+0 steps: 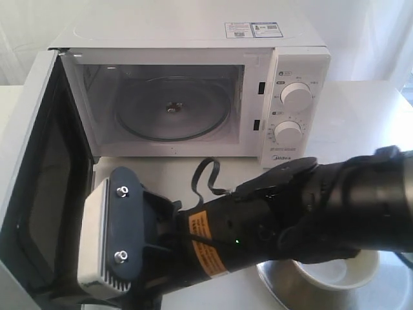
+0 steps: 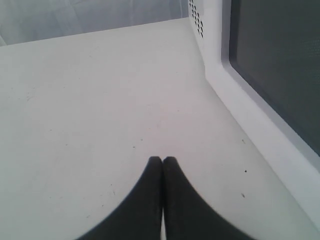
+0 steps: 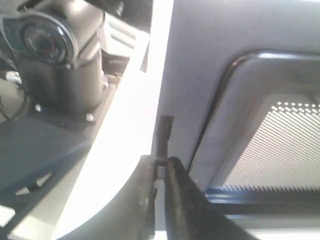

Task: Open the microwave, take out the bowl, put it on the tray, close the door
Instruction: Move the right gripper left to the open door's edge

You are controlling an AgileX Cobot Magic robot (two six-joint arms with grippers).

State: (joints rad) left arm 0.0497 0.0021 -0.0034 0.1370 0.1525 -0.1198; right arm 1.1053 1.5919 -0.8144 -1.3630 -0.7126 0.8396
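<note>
Right pincer (image 3: 161, 167) pressed together at edge of white dark-windowed microwave door (image 1: 40, 181) | risk: tips slip off mid-push, leaving door ajar | left pincer (image 2: 162, 161) pressed together

Exterior view: right arm (image 1: 290, 206) is covering part of the bowl (image 1: 342, 274) and much of the tray (image 1: 284, 290), which is running off the bottom edge. The door (image 1: 39, 194) is running off the left edge. Print on the stickers (image 1: 253, 30) is showing too small to read.

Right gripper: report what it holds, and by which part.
The right gripper holds nothing; its closed tips are at the white microwave door with the dark rectangular window, at its free edge beside the dark latch hook; the contact itself is partly hidden.
</note>
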